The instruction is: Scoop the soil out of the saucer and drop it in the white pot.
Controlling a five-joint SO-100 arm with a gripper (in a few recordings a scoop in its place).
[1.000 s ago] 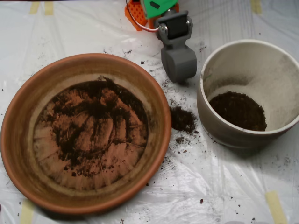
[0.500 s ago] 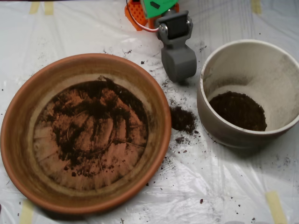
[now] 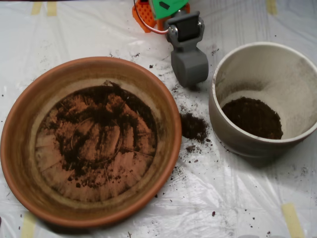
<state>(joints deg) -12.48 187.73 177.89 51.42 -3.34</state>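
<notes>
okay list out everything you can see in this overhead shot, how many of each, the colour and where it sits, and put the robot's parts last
saucer: one, orange-brown terracotta, left
soil in the saucer: thin dark smears and crumbs over its floor
white pot: one, off-white, right
soil in the pot: one dark heap at the bottom
spilled soil: one small dark pile plus specks, on the sheet between saucer and pot
plastic sheet: one, white, crinkled, under everything
tape strips: several, pale yellow, near the edges
gripper: one, grey, top centre, between saucer and pot
arm: green and orange parts, top edge

Terracotta saucer [image 3: 20, 148] left, thin soil [image 3: 99, 124] smears; white pot [image 3: 233, 134] right.
</notes>
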